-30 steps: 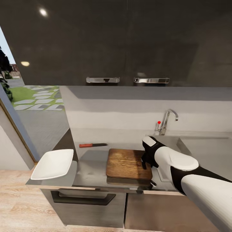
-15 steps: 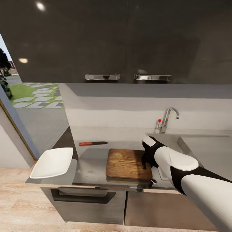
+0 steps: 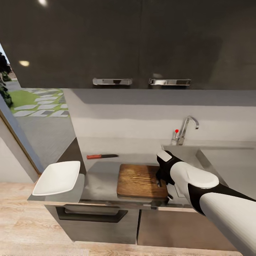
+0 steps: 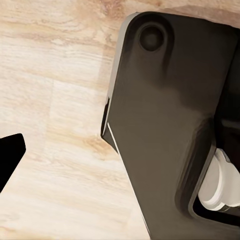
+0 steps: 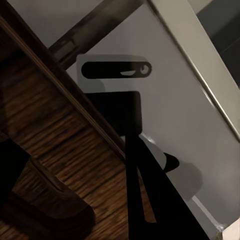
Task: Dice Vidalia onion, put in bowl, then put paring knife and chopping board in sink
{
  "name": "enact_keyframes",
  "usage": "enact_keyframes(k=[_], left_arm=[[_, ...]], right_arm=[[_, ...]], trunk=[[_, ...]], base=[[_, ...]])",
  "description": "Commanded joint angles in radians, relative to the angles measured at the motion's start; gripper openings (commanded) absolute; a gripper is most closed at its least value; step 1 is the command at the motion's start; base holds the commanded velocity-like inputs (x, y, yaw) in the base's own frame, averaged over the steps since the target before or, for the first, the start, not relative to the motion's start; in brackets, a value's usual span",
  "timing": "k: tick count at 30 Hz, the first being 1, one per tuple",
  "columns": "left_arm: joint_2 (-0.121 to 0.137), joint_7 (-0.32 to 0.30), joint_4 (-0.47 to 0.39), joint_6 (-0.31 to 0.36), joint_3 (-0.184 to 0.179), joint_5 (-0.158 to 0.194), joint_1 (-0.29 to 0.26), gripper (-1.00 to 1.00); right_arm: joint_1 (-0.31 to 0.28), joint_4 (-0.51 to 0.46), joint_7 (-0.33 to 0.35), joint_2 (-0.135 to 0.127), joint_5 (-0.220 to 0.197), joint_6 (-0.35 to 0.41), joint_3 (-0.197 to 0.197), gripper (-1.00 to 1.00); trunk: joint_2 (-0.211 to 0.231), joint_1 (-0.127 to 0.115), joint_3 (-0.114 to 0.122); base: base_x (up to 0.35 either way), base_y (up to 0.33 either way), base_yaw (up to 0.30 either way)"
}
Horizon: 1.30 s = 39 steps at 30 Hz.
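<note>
The whole head view has slid a little since 1 second ago: the upper cabinet handles sit higher in it and more floor shows below, so my camera has shifted, not the bowl or the knife on the countertop [image 3: 103, 181]. Only the chopping board has moved against the rest, nearer the counter's front edge along with my right pincer, and I see no cutting begun. The sink [image 3: 185, 153] lies at the far right of the worktop under its faucet [image 3: 185, 129], and I cannot see the basin floor past my forearm, so I cannot say where the Vidalia onion is. The bowl [image 3: 57, 177] rests on the left end, well apart from the chopping board [image 3: 138, 180], and the board's face looks bare. The paring knife [image 3: 102, 156] lies flat on the counter behind the board's left corner, untouched. My right pincer [image 3: 160, 179] hangs over the board's right edge; whether it is open or closed on anything I cannot tell, as the wrist hides the fingers. My right wrist view adds what the head lacks: wood grain close under a dark finger [image 5: 131, 165], beside the pale steel. My left wrist view looks down at floor and my own dark base.
</note>
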Motion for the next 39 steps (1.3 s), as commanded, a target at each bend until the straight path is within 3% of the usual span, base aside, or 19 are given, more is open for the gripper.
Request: enact_keyframes(k=[1, 29, 30, 39], left_arm=[[0.001, -0.001, 0.002, -0.005, 0.002, 0.002, -0.001, 1.0], [0.001, -0.001, 0.002, -0.005, 0.002, 0.002, -0.001, 1.0], [0.001, -0.001, 0.002, -0.005, 0.002, 0.002, -0.001, 1.0], [0.001, -0.001, 0.002, -0.005, 0.002, 0.002, -0.001, 1.0]], right_arm=[[-0.001, -0.003, -0.001, 0.001, 0.009, 0.007, -0.009, -1.0], [-0.001, -0.003, -0.001, 0.001, 0.009, 0.005, -0.009, -1.0], [-0.001, -0.003, -0.001, 0.001, 0.009, 0.005, -0.009, 1.0], [-0.001, -0.003, -0.001, 0.001, 0.009, 0.002, -0.009, 1.0]], trunk=[[-0.002, 0.001, -0.002], [-0.002, 0.001, -0.003], [-0.002, 0.001, -0.003], [-0.002, 0.001, -0.003]], base=[[0.007, 0.0, 0.0], [0.012, 0.0, 0.0], [0.0, 0.0, 0.0], [0.0, 0.0, 0.0]])
